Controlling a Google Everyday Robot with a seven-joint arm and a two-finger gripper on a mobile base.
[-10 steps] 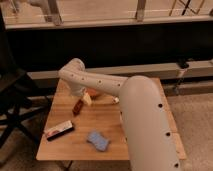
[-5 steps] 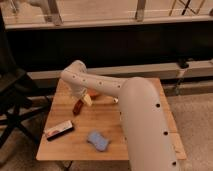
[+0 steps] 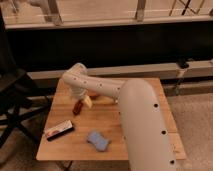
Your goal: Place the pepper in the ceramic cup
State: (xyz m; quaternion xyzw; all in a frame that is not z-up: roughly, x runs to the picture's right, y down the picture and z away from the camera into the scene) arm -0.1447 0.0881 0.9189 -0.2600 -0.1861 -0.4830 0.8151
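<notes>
The pepper [image 3: 77, 107], small, dark red and elongated, lies on the wooden table [image 3: 75, 146] left of centre. My gripper [image 3: 83, 101] hangs from the bent wrist just above and beside it, open, with one pale finger [image 3: 88, 101] to the pepper's right. Nothing is held. The ceramic cup is hidden; my white arm [image 3: 135, 115] covers the middle and right of the table.
A flat red-and-white box [image 3: 59, 130] lies near the front left corner and a blue sponge [image 3: 98, 140] near the front edge. An orange-red bowl's rim [image 3: 95, 95] shows behind my wrist. A black chair [image 3: 15, 95] stands left of the table.
My wrist and gripper have sunk slightly toward the table beside the pepper. The pepper, box and sponge have not moved.
</notes>
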